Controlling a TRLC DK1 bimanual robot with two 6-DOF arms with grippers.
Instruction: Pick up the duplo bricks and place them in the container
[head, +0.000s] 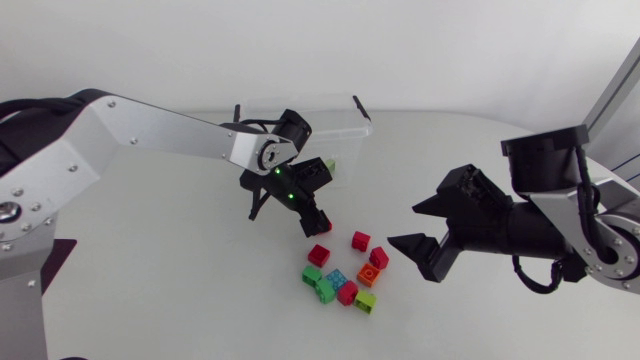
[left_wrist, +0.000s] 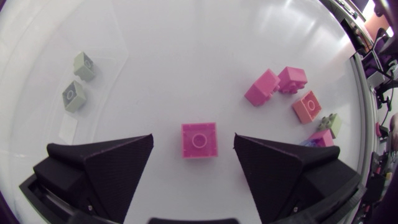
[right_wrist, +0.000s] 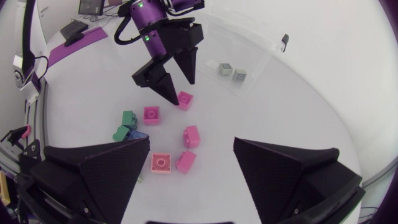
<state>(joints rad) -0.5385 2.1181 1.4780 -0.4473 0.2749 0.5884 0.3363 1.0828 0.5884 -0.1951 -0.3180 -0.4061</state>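
The left arm comes in over the middle of the tabletop (head: 150, 260), its end effector (left_wrist: 193, 138) pointing down with the fingers spread apart. A red brick (left_wrist: 199, 140) lies flat on the tabletop between them, hollow underside up, and neither finger touches it. Behind this arm stands the clear container (head: 348, 118), with two pale green bricks (right_wrist: 232, 72) side by side on its floor. The remaining bricks (head: 340, 275) sit in a loose cluster near the red one, on the side away from the container: several red, one orange, two green, one blue and one lime. The right end effector (head: 412, 226) hangs above the tabletop just beside that cluster, fingers wide apart and holding nothing. In its own wrist view the cluster lies ahead of it, with the left end effector beyond
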